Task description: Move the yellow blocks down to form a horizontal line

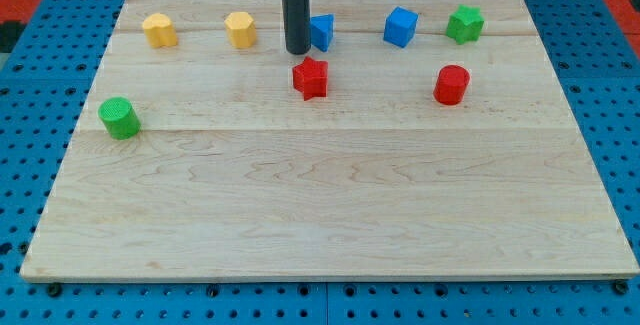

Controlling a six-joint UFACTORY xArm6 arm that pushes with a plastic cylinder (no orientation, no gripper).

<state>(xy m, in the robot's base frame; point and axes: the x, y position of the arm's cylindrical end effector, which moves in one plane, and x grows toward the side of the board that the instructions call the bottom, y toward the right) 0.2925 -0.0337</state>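
Two yellow blocks lie near the view's top left: a yellow block (159,30) at the far left and a yellow hexagonal block (240,29) to its right. They sit roughly level with each other. My tip (297,51) stands right of the hexagonal yellow block, apart from it. A blue block (321,32) is partly hidden behind the rod. A red star-shaped block (311,77) lies just below and right of my tip.
A blue cube (400,26) and a green star-shaped block (464,24) lie at the top right. A red cylinder (452,84) sits below them. A green cylinder (119,117) is at the left edge of the wooden board (330,215).
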